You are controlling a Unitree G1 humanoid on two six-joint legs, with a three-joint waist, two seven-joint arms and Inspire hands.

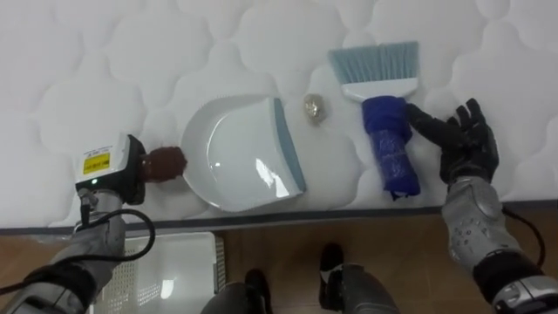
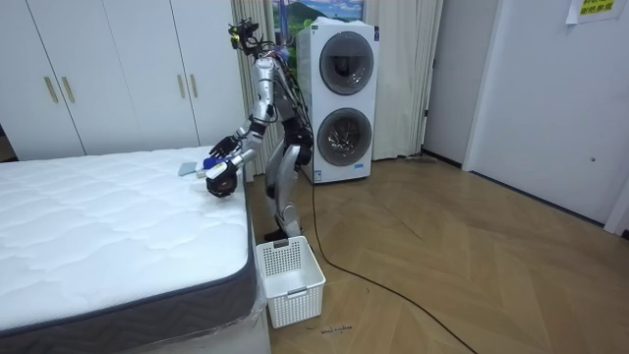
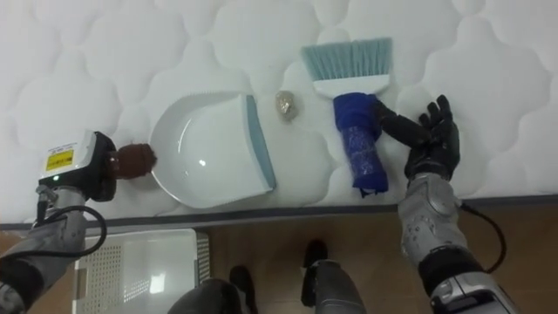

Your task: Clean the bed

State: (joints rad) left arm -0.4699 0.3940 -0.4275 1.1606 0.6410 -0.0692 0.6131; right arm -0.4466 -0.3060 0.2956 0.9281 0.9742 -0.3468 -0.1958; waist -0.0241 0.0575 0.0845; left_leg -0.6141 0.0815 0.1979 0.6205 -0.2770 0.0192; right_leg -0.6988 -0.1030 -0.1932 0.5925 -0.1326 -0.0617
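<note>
Right hand [image 1: 466,144] is resting spread open against the brush [image 1: 384,118], right of the dustpan [image 1: 235,153]. Scrap [image 1: 316,108] is lying between them on the bed [image 1: 87,52]. Left hand [image 1: 113,166] is at the dustpan's handle, grip unclear. Next: wrap the brush handle squarely.

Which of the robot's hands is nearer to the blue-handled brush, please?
Right. The right hand lies open just right of the brush, a finger at its blue handle; the left hand is beyond the dustpan, at that pan's far left end.

Bright even light, glare spots on dustpan [image 1: 237,150], soft shadows across quilted mattress [image 1: 105,52]
</note>
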